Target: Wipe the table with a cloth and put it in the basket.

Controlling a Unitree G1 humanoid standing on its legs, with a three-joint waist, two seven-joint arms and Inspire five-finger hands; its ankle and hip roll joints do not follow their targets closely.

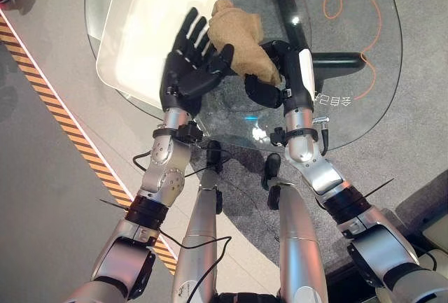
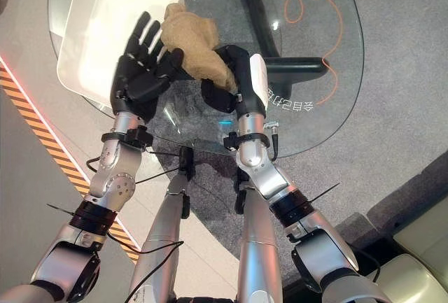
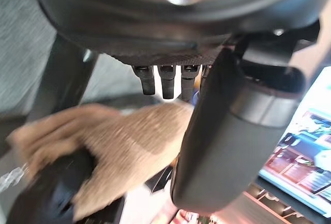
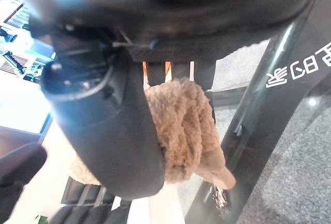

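The right hand (image 1: 269,72) grips the tan cloth (image 1: 238,33) above the glass bench (image 1: 364,51); the left hand (image 1: 189,61) is open. Carry it over the white basket (image 1: 140,30) before releasing.

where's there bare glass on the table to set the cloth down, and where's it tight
Bare glass lies on the robot's right side of the glass table, around the orange line and past the dark bar under the glass. It is crowded on the left: the white basket covers that end, and the left hand and right hand, gripping the tan cloth, sit beside it.
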